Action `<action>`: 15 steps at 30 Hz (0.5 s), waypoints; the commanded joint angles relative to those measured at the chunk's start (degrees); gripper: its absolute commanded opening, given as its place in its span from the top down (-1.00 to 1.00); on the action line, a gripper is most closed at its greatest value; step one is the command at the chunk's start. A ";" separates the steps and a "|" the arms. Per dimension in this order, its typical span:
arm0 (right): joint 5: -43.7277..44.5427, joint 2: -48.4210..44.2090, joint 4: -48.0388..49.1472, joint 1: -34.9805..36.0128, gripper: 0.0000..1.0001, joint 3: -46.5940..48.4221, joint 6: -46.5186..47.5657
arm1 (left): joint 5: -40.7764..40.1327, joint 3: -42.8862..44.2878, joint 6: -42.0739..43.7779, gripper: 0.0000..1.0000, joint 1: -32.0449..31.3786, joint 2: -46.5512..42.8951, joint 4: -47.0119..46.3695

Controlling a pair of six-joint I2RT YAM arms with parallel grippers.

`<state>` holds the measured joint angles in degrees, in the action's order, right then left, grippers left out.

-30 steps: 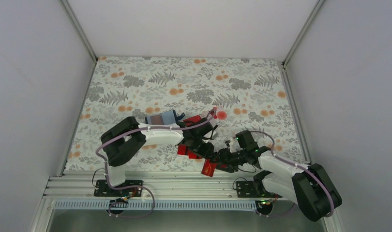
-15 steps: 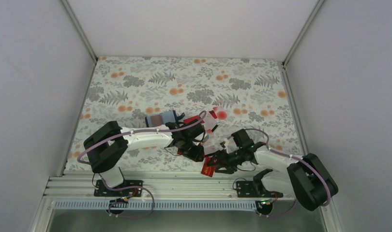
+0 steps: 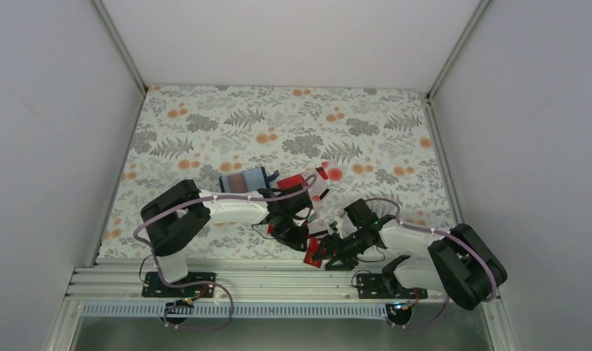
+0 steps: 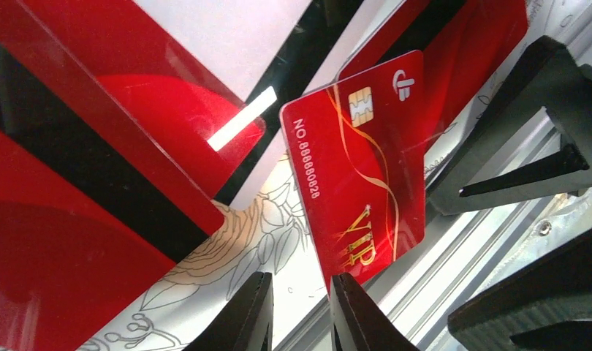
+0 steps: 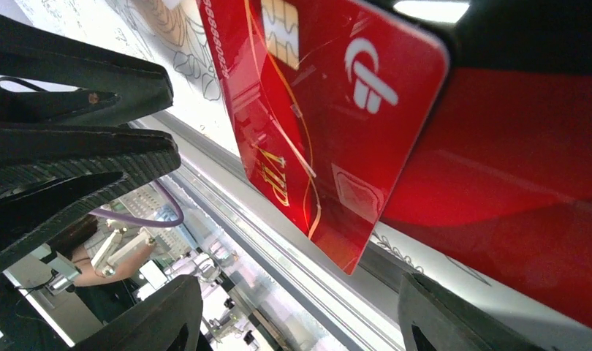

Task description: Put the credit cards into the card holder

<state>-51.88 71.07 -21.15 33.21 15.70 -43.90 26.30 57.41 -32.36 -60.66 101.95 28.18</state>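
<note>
Red card [image 4: 359, 168] (gold "VIP", white "NO.8888…", chip) overhangs the table [image 4: 227, 241] edge, between the wide-open, empty fingers of the right gripper [image 5: 297, 292]. The left gripper [image 4: 302, 278], fingers nearly together and holding nothing, sits just behind its corner. Risk: a glancing close flicks it off, or the grippers collide. The card holder [image 3: 243, 180] lies beyond the left gripper.

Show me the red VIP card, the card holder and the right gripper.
red VIP card [image 4: 359, 168], left wrist view, middle of its printed face.
card holder [image 3: 255, 179], top external view, blue part just right of its middle.
right gripper [image 5: 300, 292], right wrist view, midway between its open fingertips.
</note>
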 commanded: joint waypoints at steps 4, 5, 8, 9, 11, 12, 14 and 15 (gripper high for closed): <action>7.68 -0.13 8.83 0.71 -0.35 -3.60 -3.49 | 5.08 0.21 0.20 0.66 -0.42 2.56 -4.36; 7.97 -0.18 9.84 0.71 -0.35 -3.78 -3.86 | 5.85 -0.04 0.13 0.68 -0.42 2.83 -5.09; 8.98 -1.03 12.90 0.76 -0.32 -4.99 -5.21 | 7.56 -0.81 -0.20 0.69 -0.45 3.86 -6.71; 9.21 -1.87 14.00 0.79 -0.32 -5.56 -5.82 | 8.06 -1.09 -0.35 0.70 -0.40 4.35 -7.19; 9.71 -3.65 16.07 0.80 -0.31 -6.85 -7.30 | 9.59 -1.71 -0.91 0.72 -0.42 5.05 -9.01; 9.85 -4.59 17.19 0.82 -0.30 -7.50 -7.98 | 10.85 -2.17 -1.40 0.72 -0.42 5.36 -10.21; 10.32 -6.37 18.62 0.80 -0.30 -8.72 -8.94 | 12.32 -2.87 -2.05 0.72 -0.46 5.83 -11.85; 10.40 -6.98 19.37 0.80 -0.30 -9.22 -9.36 | 12.81 -3.10 -2.21 0.72 -0.44 6.12 -12.34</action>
<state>-52.66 65.47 -9.80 33.80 9.61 -51.77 35.16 55.90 -33.10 -60.66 105.82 19.68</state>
